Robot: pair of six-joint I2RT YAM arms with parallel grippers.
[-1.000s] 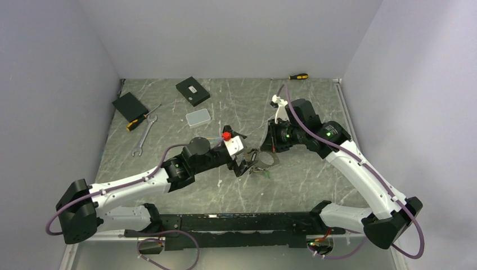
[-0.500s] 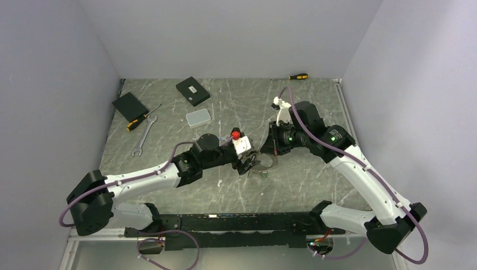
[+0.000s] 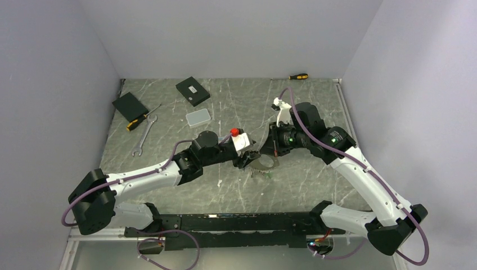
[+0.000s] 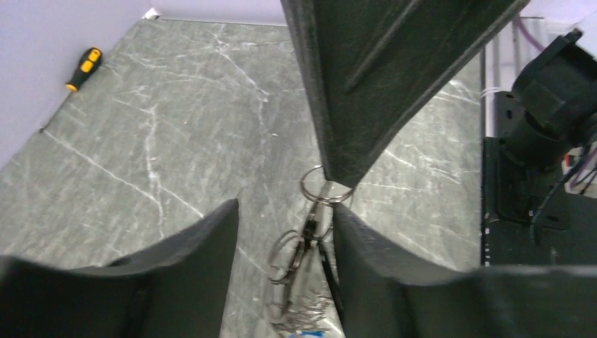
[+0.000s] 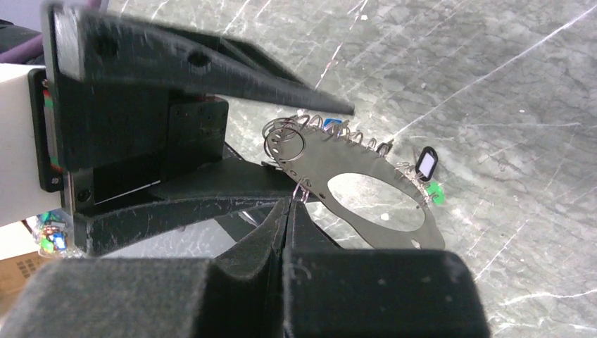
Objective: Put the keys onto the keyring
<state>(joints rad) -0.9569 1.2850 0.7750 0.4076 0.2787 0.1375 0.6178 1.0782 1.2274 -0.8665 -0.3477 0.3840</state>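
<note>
Many small rings (image 5: 352, 135) already fringe the keyring (image 5: 324, 158), mid-frame. Our right tool (image 5: 288, 204) is pinched shut on its edge. Our left tool (image 4: 285, 211) stands partly open around the small rings (image 4: 285, 248). We judge threading unfinished.

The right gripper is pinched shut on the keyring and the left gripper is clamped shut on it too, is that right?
No. The left gripper is open, its jaws apart either side of the keyring, as the left wrist view shows. The right gripper is indeed shut on the keyring.
</note>
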